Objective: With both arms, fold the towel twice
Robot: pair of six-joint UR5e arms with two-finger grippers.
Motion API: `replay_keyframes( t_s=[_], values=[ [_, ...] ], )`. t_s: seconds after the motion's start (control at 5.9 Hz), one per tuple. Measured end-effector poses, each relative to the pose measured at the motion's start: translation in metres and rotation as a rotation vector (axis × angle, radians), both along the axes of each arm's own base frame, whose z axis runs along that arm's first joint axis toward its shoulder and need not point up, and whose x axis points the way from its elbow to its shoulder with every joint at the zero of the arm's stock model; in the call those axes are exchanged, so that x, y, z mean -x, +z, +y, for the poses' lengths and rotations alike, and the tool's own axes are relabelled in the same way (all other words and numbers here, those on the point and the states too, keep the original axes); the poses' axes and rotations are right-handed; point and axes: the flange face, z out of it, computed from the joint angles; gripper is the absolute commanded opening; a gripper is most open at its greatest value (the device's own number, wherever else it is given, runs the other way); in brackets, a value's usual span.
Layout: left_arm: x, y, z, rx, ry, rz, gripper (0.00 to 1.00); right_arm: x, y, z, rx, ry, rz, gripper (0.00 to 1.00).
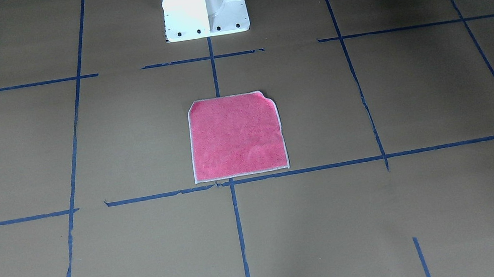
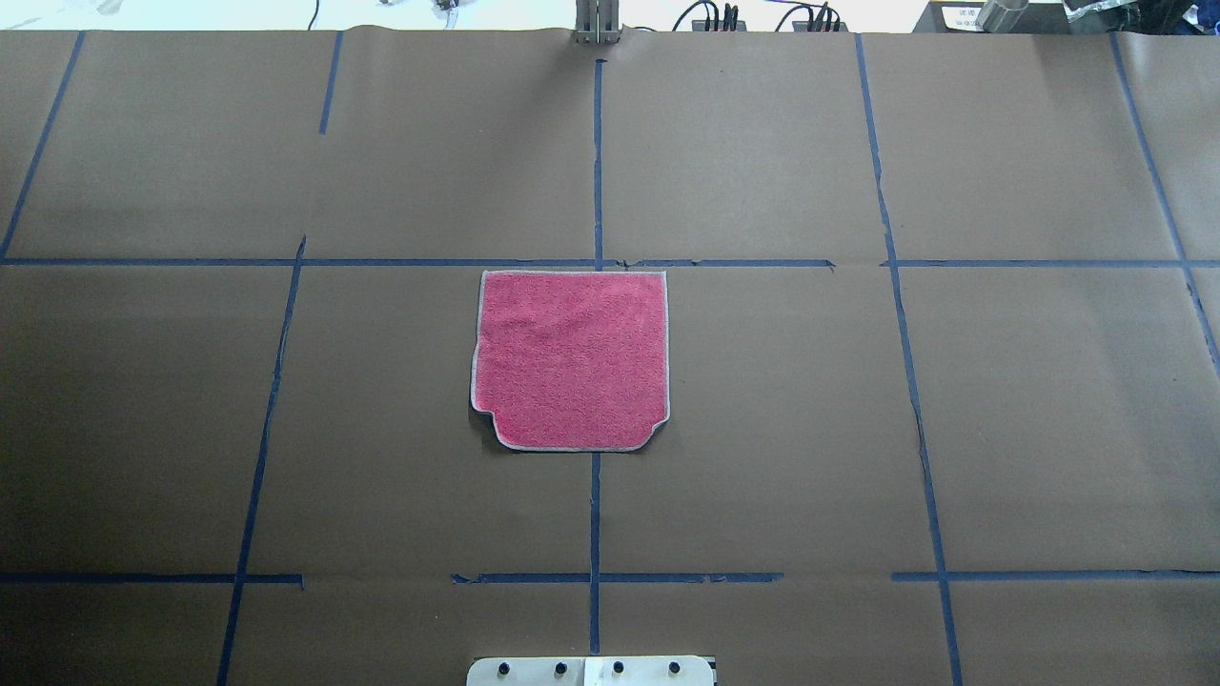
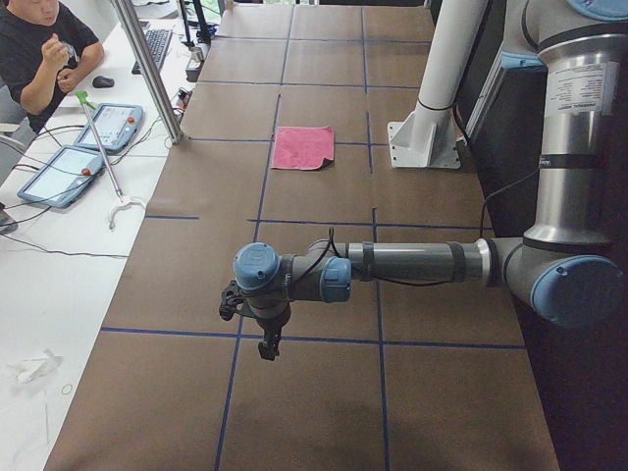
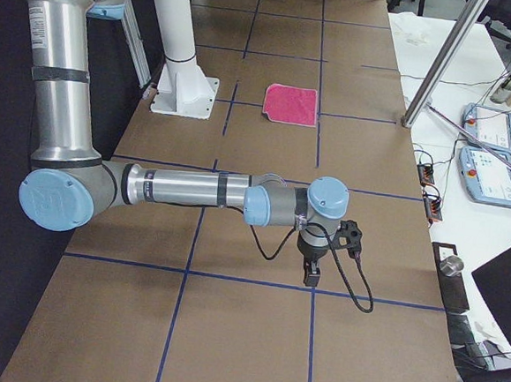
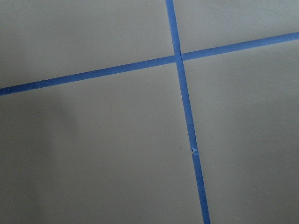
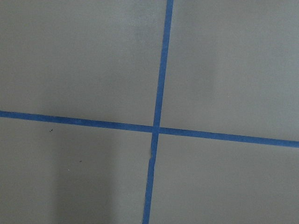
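My left gripper [image 3: 265, 343] and right gripper [image 4: 311, 273] hang over the brown paper-covered tabletop [image 3: 324, 412], their opening impossible to tell, with the flat pink-red square terry towel [image 2: 570, 360] well apart between them, neither clearly nearer.

Counted two arms: left arm [image 3: 412, 263], right arm [image 4: 185, 188]. Two grippers: left gripper [image 3: 266, 349], right gripper [image 4: 311, 275]. One towel [image 2: 570, 357], far from both grippers. One white pedestal [image 1: 204, 4]. Two tablets [image 3: 110, 126] beyond the left gripper. One person [image 3: 39, 49].

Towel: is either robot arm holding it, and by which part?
Neither. The towel lies flat and untouched in the middle of the table. The left gripper and right gripper hang far from it.
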Motion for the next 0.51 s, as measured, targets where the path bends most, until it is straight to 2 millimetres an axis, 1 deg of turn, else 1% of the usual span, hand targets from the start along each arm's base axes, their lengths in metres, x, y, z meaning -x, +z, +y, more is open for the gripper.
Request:
replay_keyframes(
  t_s=[0.51],
  values=[
    [-0.0007,-0.0046,-0.0044,-0.009,-0.002,0.001,1.0,0.0099,0.008,0.0021,0.018,-0.018,0.005,1.0]
  ],
)
